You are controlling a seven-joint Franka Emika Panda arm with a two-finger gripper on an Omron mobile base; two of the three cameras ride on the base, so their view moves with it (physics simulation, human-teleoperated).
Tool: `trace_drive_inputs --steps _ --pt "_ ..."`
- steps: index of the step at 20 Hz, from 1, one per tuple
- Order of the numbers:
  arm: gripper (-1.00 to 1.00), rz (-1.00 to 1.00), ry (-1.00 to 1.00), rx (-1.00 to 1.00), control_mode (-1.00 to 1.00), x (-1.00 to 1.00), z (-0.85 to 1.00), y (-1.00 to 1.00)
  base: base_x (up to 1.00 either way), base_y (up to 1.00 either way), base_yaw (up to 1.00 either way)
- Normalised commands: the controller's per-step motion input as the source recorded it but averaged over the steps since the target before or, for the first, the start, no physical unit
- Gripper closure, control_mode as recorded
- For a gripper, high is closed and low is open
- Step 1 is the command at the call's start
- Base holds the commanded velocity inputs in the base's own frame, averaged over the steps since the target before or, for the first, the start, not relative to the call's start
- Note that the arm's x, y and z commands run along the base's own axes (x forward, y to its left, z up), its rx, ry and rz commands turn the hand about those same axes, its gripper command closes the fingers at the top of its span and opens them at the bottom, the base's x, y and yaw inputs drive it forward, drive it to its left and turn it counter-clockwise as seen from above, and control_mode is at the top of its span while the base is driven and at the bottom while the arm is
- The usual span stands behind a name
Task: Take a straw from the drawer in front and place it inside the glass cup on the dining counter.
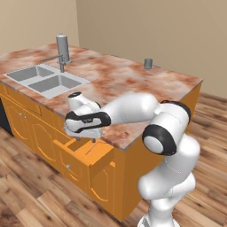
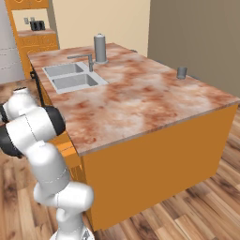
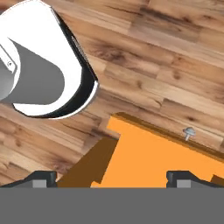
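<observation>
The drawer point(image 1: 88, 153) stands pulled out from the near long side of the orange cabinets, just under the counter's edge — a shallow orange box with a flat front panel; in the hand view point(image 3: 162, 157) a small round metal knob point(image 3: 189, 132) shows on its front. The dining counter point(image 1: 119, 75) is a broad reddish-brown and cream marbled slab. The glass cup point(image 1: 148, 63) — a small grey tumbler — stands upright near the counter's far edge, well apart from the drawer.
</observation>
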Motion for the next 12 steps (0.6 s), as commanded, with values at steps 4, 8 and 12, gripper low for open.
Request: trace_drive_inputs --steps 4,8,12 --pt "-1.00 0.22 0.01 0.00 -1.00 0.44 -0.68 -0.01 0.00 0.00 0.00" --pt "-1.00 0.12 0.00 0.00 -1.00 0.34 -0.76 0.00 0.00 0.00 0.00" --pt "-1.00 0.01 0.00 0.05 -1.00 0.42 -0.44 0.00 0.00 0.00 0.00"
